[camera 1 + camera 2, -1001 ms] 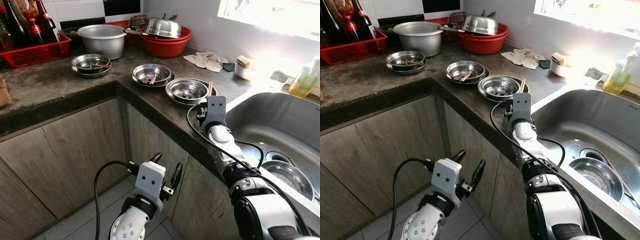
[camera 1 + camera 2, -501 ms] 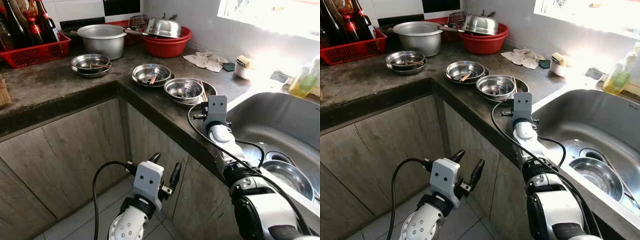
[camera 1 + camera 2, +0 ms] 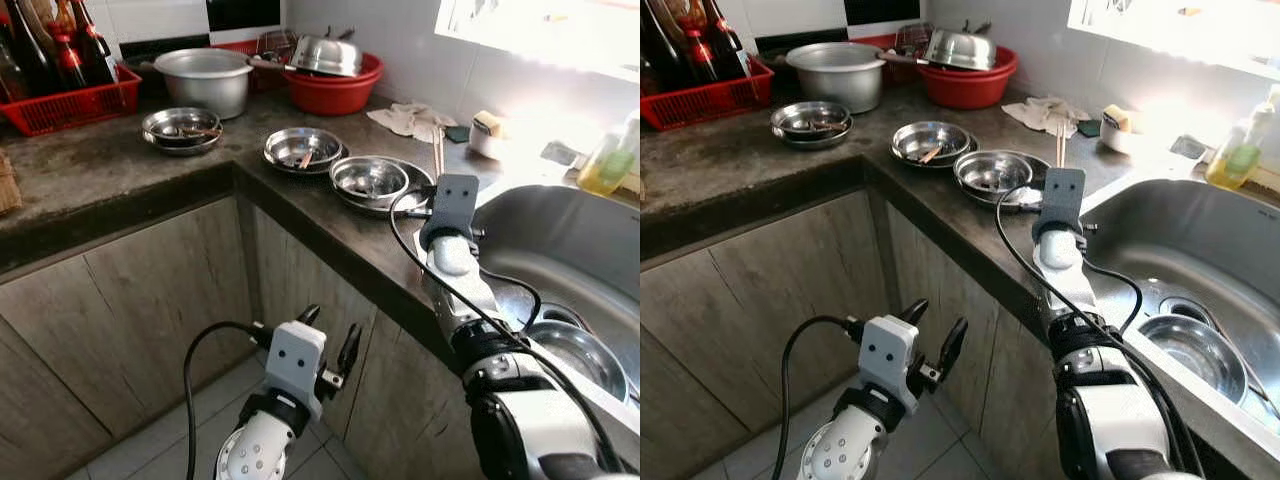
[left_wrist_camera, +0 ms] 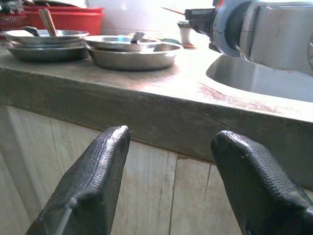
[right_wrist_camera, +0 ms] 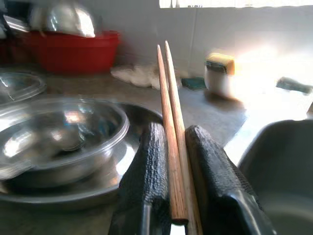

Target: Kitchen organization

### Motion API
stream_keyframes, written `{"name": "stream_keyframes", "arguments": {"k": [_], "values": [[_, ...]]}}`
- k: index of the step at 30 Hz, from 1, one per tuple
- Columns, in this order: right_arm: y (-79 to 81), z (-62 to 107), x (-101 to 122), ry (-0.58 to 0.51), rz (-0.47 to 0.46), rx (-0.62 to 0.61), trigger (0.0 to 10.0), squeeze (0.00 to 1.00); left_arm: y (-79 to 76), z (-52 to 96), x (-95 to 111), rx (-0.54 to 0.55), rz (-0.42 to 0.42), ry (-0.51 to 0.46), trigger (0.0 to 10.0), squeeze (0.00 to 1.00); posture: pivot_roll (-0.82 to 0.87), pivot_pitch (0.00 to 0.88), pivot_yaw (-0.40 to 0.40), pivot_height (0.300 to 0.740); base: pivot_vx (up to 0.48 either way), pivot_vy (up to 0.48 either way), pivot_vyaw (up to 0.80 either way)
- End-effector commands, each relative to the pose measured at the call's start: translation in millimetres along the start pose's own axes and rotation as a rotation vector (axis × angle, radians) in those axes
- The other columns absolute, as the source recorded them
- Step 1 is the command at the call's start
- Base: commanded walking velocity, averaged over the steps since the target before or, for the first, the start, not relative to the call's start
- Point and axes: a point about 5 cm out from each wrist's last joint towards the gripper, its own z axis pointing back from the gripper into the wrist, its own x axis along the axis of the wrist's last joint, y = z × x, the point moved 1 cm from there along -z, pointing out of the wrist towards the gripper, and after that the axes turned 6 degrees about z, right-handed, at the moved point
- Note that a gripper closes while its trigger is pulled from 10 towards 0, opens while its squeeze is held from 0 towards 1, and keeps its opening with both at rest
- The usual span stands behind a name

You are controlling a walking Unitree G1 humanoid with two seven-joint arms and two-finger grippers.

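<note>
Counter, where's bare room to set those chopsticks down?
Bare counter lies between the red crate and the front edge, left of the bowls. Crowded around the bowl stacks beside the sink, where the right gripper holds the chopsticks.

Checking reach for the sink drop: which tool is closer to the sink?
Right. The right tool, shut on the chopsticks, is over the counter at the sink rim. The left tool hangs low before the cabinet.

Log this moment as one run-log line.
right gripper: shut on chopsticks, lifted beside steel bowl | left gripper: open, idle low by cabinet | sink: bowl inside
</note>
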Motion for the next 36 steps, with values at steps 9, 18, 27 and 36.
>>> {"name": "stream_keyframes", "arguments": {"k": [9,18,27,36], "values": [[-8.4,71.9,16,-0.17,-0.049,0.092,0.0,0.0,5.1,-0.4,0,0.018,0.023,0.0,10.0,0.0,0.14,0.022,-0.074,0.74,0.0,0.0,0.0],[-13.8,131.6,6,-0.073,-0.028,0.178,0.0,0.0,6.8,-2.4,-1,0.016,0.031,0.006,10.0,0.0,0.12,0.011,-0.06,0.74,0.0,0.0,-0.3],[-20.0,142.6,-4,-0.007,-0.007,0.164,0.0,0.0,4.9,-2.5,-4,-0.001,0.033,0.019,10.0,0.0,0.11,0.0,-0.052,0.74,0.0,0.479,-0.18],[-18.8,145.8,-4,0.019,0.0,0.17,0.0,0.0,5.6,-1.5,-6,-0.007,0.019,0.024,10.0,0.0,0.11,0.0,-0.048,0.74,0.0,0.119,-0.8]]}}
